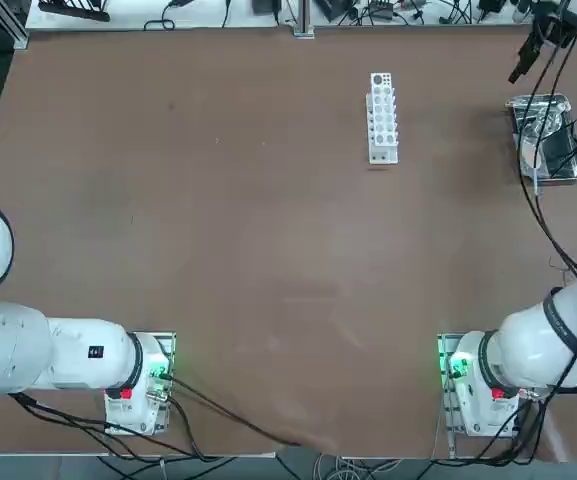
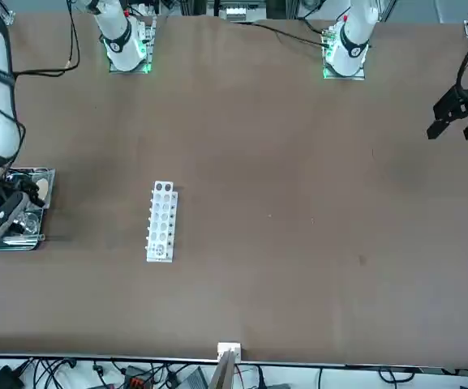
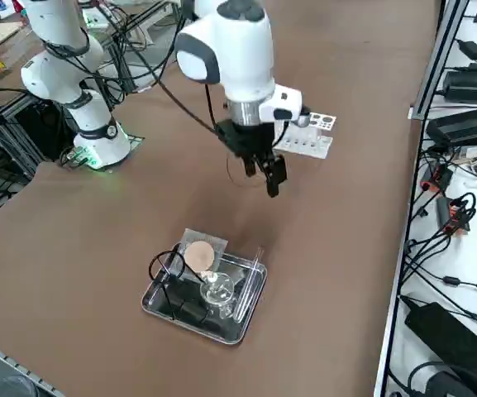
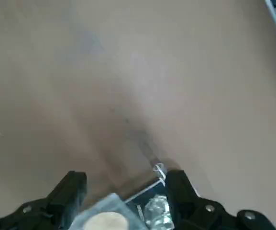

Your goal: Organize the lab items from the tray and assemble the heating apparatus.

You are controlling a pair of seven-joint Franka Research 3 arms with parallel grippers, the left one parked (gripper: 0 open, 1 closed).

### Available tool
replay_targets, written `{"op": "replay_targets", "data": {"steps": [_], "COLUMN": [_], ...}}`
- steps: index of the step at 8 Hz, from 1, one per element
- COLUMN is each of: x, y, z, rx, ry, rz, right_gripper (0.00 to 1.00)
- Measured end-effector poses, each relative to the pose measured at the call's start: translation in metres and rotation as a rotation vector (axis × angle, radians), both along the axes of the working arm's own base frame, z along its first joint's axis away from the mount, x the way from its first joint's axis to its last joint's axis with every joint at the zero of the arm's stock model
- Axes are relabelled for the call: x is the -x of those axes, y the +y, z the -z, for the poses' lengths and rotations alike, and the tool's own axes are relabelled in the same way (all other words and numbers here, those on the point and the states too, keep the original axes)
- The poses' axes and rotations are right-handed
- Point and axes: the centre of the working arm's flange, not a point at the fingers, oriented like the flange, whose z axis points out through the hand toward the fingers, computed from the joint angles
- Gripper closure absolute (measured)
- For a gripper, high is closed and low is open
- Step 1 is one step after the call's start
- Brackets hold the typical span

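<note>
Your right gripper (image 3: 268, 172) hangs above the table, fingers (image 4: 71, 189) spread wide and empty, just past the tray (image 3: 159, 308) on the rack's side. The tray is shiny steel with a raised rim. In it lie the grey mesh (image 3: 200, 253) with its round tan centre, the clear glass burner (image 3: 217, 290) and the thin black wire tripod (image 3: 169, 270). Beyond the tray stands the white, many-holed rack (image 3: 308, 136).
</note>
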Motion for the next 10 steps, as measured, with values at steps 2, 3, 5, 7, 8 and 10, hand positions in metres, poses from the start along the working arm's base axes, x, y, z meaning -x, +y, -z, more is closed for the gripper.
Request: {"op": "replay_targets", "data": {"steps": [2, 3, 5, 7, 8, 10], "x": [0.002, 0.004, 0.004, 0.003, 0.004, 0.006], "y": [-0.027, -0.036, -0.042, -0.041, -0.043, -0.051], "z": [0.036, 0.054, 0.08, 0.092, 0.097, 0.113], "rx": [-0.046, -0.072, -0.08, -0.088, -0.095, -0.161], "ry": [0.004, 0.015, 0.024, 0.028, 0.03, 0.002], "rz": [-0.098, -0.127, -0.165, -0.182, -0.23, -0.324], "right_gripper": [0.0, 0.0, 0.0, 0.0, 0.0, 0.0]}}
